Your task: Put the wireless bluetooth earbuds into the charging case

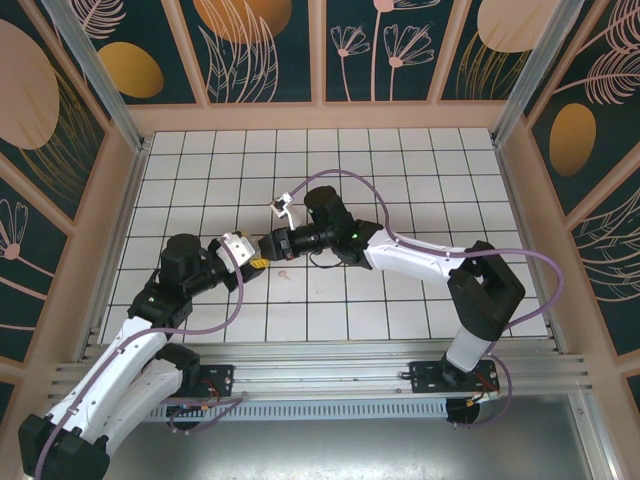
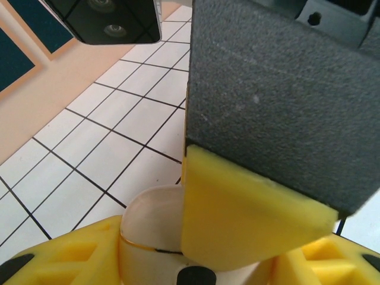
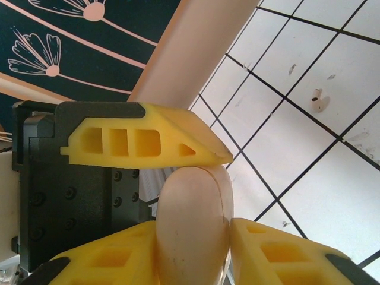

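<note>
Case is sitting pinched between both arms: left fingers are gripping it, right fingers are clamping its sides too. Earbud is lying loose on worktop, apart from case. Probably best letting left grip go while right is taking case, no twisting

The charging case lay half hidden behind a yellow pad — base cut off; the earbud was a mere speck

White tiled floor, dark grout lines, teal floral wall panels, peach frame
</note>
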